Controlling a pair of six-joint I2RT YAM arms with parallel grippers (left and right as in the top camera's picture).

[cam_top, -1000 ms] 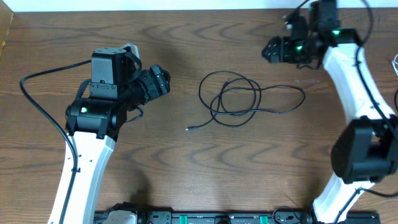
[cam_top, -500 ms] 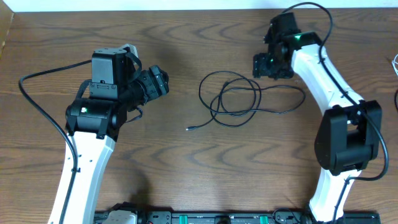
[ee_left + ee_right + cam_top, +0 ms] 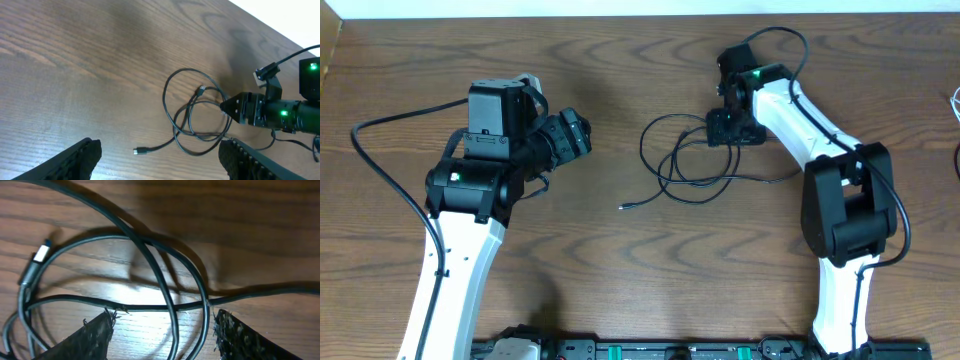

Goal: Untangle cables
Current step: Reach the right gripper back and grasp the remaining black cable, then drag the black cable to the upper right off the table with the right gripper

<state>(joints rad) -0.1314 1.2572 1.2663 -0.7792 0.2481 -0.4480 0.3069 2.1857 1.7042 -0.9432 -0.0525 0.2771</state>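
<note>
A thin black cable (image 3: 695, 160) lies in tangled loops at the table's middle, one plug end (image 3: 623, 207) trailing to the front left. My right gripper (image 3: 725, 128) is low over the loops' far right part. In the right wrist view it is open (image 3: 165, 335), with two black strands (image 3: 172, 315) running between its fingers (image 3: 95, 340) and a plug (image 3: 37, 260) at the left. My left gripper (image 3: 575, 135) hovers left of the cable, open and empty (image 3: 160, 165). Its view takes in the loops (image 3: 192, 117) and the right gripper (image 3: 232, 107).
A bit of thin white cord (image 3: 956, 97) shows at the right edge of the table. The wooden table (image 3: 620, 280) is bare in front of the cable. The right arm (image 3: 840, 200) stretches along the right side.
My right arm has swung from the far right corner leftward and down onto the cable loops. The left arm and the cable have not moved.
</note>
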